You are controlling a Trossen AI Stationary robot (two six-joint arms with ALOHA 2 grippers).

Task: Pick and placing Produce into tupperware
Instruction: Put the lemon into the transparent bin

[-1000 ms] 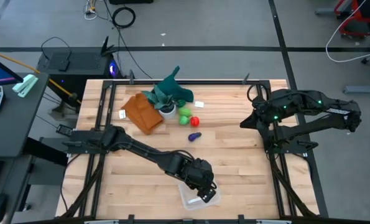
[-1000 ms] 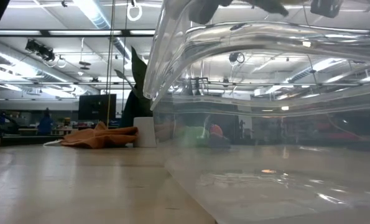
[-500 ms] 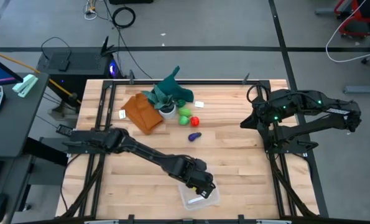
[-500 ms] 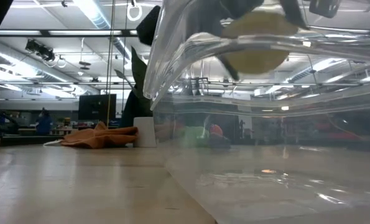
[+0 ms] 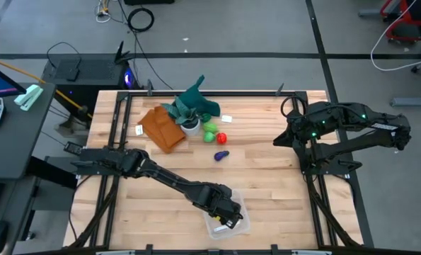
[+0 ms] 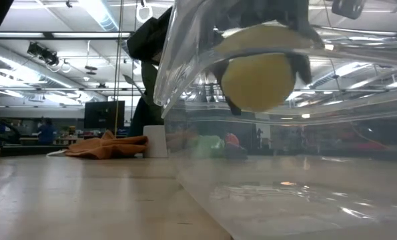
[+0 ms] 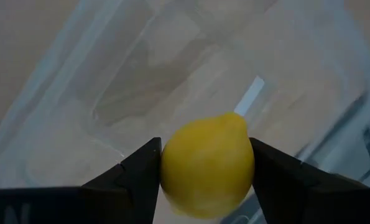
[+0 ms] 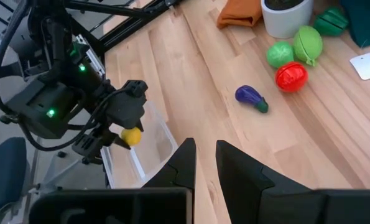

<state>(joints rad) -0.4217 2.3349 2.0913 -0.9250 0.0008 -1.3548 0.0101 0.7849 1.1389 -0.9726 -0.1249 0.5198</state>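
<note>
Two fingers of the left gripper [image 7: 204,177] clamp the yellow fruit [image 7: 208,165] over the tupperware [image 7: 129,81].

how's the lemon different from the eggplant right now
The lemon is yellow and round; the eggplant is purple and long. The lemon is held in the left gripper over the clear container; the eggplant lies loose on the table. Both are small toy produce.

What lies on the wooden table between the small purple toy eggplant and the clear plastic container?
Nothing: in the high view, only bare table separates the purple toy eggplant from the clear plastic container; the right wrist view shows the same.
</note>
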